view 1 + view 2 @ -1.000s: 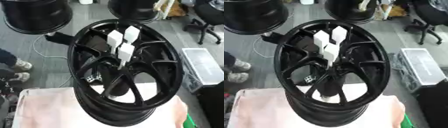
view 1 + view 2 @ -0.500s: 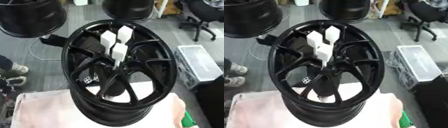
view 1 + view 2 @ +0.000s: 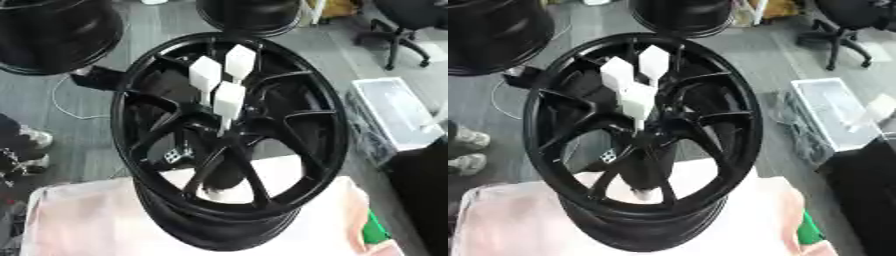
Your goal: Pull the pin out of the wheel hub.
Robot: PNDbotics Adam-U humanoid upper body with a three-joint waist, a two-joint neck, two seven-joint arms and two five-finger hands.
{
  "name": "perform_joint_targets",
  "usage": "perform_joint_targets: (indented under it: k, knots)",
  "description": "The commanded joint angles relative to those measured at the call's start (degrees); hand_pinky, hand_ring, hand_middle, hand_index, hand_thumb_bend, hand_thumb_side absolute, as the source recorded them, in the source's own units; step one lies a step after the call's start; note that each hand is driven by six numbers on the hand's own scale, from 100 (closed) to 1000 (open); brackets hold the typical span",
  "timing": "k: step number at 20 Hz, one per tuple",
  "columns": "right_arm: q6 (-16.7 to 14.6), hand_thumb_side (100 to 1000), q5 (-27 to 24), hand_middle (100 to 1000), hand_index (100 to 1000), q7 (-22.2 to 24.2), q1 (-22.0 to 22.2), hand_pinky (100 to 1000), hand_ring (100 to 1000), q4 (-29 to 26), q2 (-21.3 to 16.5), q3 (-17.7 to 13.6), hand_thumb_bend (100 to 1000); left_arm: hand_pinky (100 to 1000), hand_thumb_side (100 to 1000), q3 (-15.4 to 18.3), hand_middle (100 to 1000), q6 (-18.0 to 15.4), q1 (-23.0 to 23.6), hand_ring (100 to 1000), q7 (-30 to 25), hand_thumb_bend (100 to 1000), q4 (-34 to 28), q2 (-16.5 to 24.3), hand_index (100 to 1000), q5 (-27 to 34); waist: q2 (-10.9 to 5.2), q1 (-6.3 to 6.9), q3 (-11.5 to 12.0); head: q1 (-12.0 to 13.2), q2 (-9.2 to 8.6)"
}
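So only part of the right hand shows at the right edge, the wheel hub (image 3: 229, 145) stands on the pink-covered desk (image 3: 79, 220) with white-tipped pins (image 3: 228, 100) sticking from its centre, meaning reach-and-grasp probably comes next.

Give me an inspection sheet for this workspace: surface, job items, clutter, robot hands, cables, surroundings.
Surface: table under a pale pinkish cover.
Job's things: black wheel hub standing on the table, spokes facing the camera; three white block-topped pins stick out near its centre.
Clutter: green object at the table's right edge; small black-and-white tag seen through the spokes.
Robot hands: part of the right one at the right edge.
Cables: white cable on the floor, left of the hub.
Surroundings: grey floor, other black wheels behind, clear bin at right, office chair at upper right.
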Motion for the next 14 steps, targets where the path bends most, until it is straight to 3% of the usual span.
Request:
perform_joint_targets:
  k: [1,6,8,12,14]
  knots:
    - [2.49,230,-2.68,850,916,-2.7,2.42,404,450,3.73,2.0,-0.8,437,537,988,-0.35,624,-0.23,-0.78,621,-0.29,283,-1.13,0.26,686,0.3,-0.42,-0.07,0.58,-1.53,-0.12]
    - [6.76,229,-6.94,850,912,-6.96,9.35,409,451,10.65,8.67,1.99,411,537,988,-1.53,625,-0.15,-0.63,622,-1.42,282,-0.89,0.31,686,0.1,-1.18,-0.42,3.0,-3.8,-0.12]
    - [8.45,226,-8.63,844,905,-8.66,11.81,407,449,13.4,8.85,3.27,409,537,987,-2.03,625,-0.1,-0.45,622,-1.93,282,-0.76,0.29,686,0.01,-1.64,-0.53,4.01,-4.79,-0.12]
    - [11.81,194,-11.99,827,891,-12.02,9.91,407,451,18.88,7.53,6.43,384,537,987,-2.43,625,-0.02,-0.36,622,-2.49,284,-0.63,0.1,686,-0.13,-1.99,-0.65,4.72,-5.21,-0.12]
    - [11.89,173,-13.67,812,886,-13.7,8.05,409,458,21.61,7.04,7.77,373,537,987,-2.48,625,0.01,-0.35,622,-2.57,284,-0.62,0.04,686,-0.16,-2.04,-0.67,4.86,-5.14,-0.12]
